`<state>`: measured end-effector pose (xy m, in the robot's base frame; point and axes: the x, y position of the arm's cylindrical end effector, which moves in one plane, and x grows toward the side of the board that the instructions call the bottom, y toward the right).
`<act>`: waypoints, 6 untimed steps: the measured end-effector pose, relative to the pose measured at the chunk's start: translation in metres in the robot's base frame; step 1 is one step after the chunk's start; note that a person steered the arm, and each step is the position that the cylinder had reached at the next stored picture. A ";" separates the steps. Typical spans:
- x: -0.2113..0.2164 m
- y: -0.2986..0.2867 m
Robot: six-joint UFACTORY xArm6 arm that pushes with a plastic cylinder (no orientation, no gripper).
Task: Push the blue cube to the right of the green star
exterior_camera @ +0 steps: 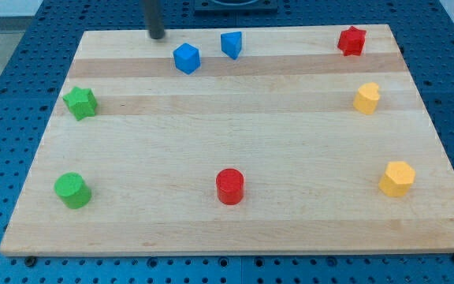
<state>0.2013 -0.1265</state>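
The blue cube sits near the view's top, left of centre, on the wooden board. The green star lies at the view's left edge of the board, lower than the cube and well to its left. My tip is at the top edge of the board, a little up and to the left of the blue cube, apart from it. A blue triangular block sits just to the right of the cube.
A green cylinder is at the bottom left and a red cylinder at the bottom centre. A red star is at the top right, with a yellow block below it and a yellow hexagon lower right.
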 end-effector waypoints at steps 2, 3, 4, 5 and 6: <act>0.043 0.034; 0.049 0.034; 0.098 0.034; 0.118 0.034; 0.138 0.034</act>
